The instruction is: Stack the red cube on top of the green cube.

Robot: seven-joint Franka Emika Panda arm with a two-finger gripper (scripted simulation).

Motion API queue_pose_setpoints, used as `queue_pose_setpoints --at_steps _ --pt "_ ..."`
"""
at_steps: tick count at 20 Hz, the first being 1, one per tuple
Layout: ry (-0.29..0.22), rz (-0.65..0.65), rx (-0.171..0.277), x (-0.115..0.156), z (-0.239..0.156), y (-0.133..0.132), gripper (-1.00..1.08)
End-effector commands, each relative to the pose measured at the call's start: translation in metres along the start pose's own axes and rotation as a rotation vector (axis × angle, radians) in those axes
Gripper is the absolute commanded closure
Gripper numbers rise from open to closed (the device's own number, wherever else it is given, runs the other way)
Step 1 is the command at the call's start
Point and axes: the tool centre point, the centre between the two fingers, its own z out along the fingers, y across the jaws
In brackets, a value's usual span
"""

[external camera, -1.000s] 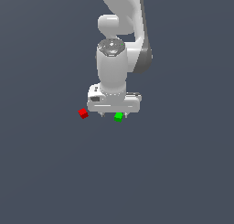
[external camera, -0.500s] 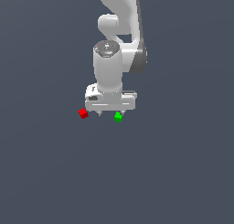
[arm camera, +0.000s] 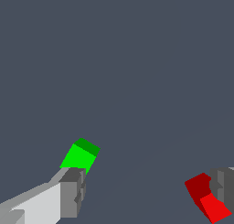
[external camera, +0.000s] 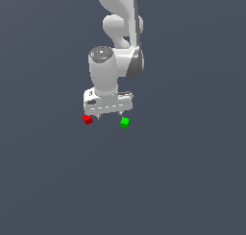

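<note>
The red cube (external camera: 87, 119) lies on the dark floor, with the green cube (external camera: 124, 122) a short way to the exterior view's right of it. My white gripper (external camera: 109, 115) hangs just above the floor between the two cubes, open and holding nothing. In the wrist view the green cube (arm camera: 80, 155) sits just beyond one grey fingertip (arm camera: 71, 193), and the red cube (arm camera: 206, 198) sits partly hidden beyond the other fingertip (arm camera: 224, 184). The gap at the gripper (arm camera: 148, 186) shows only floor.
A plain dark grey floor (external camera: 182, 181) spreads all around. The white arm (external camera: 120, 37) rises behind the gripper.
The gripper has shifted toward the exterior view's left, from above the green cube to between the cubes, nearer the red one. Both cubes stayed put.
</note>
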Motion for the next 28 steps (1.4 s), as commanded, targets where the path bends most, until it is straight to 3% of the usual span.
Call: queue_pose_setpoints --at_steps 1,17,28 --pt "-0.003 -0.043 0.001 -0.012 0.007 0.009 -0.92" --pt "-0.02 -0.305 0.007 -0.073 0.049 0.077 -0.92" --pt "-0.028 -0.434 0.009 -0.094 0.07 0.118 -0.92"
